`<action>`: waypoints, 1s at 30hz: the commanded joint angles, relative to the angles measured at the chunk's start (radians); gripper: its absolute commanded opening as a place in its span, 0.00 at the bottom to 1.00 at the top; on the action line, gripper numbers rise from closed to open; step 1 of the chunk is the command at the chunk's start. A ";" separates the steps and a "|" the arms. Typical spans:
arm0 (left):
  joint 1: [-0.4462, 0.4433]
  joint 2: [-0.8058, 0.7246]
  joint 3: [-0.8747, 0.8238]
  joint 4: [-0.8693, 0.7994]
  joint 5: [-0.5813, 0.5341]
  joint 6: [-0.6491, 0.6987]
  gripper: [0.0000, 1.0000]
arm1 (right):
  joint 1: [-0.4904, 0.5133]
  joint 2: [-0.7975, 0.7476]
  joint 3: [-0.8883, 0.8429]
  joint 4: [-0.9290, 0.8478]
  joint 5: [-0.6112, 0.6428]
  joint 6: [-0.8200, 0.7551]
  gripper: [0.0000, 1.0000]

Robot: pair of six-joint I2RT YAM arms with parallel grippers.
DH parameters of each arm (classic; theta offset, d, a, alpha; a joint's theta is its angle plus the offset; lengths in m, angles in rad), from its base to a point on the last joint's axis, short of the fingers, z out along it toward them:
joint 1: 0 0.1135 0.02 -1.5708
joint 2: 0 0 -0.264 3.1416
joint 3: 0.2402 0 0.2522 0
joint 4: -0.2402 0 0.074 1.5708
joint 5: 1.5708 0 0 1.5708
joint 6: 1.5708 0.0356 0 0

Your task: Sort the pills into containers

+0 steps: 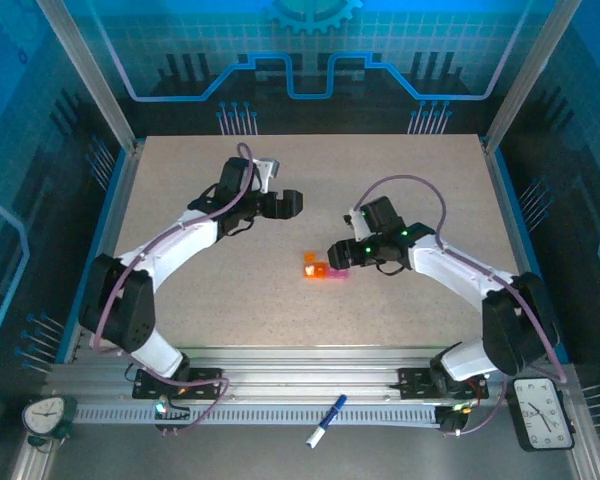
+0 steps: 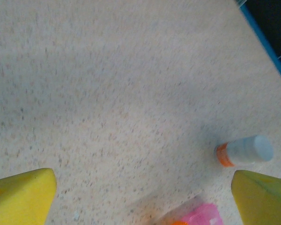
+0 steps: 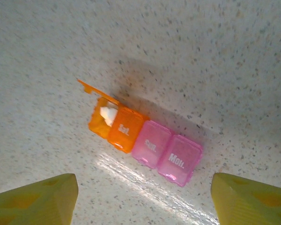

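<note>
The containers (image 3: 145, 138) lie in the middle of the table as one short strip, two orange cells and two pink cells. The end orange cell has its lid (image 3: 91, 89) up, and a white pill (image 3: 107, 114) sits inside; the other three lids are down. My right gripper (image 3: 143, 201) hovers just above the strip, open, yellow fingers (image 3: 35, 199) wide apart with nothing between them. In the top view it (image 1: 338, 253) stands at the strip's (image 1: 323, 269) right end. My left gripper (image 1: 290, 203) is up and to the left, open and empty (image 2: 143, 206), with the pink end (image 2: 201, 216) at the view's bottom edge.
A small white-capped bottle with an orange lower part (image 2: 246, 151) stands upright on the speckled table (image 2: 107, 93). A blue and white pen (image 1: 325, 420) rests on the front rail, with a clock at each front corner (image 1: 45, 415) (image 1: 545, 410).
</note>
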 commanded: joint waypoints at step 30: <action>-0.126 0.319 0.249 -0.326 0.086 0.122 0.00 | 0.012 0.270 0.055 0.021 0.110 -0.004 0.73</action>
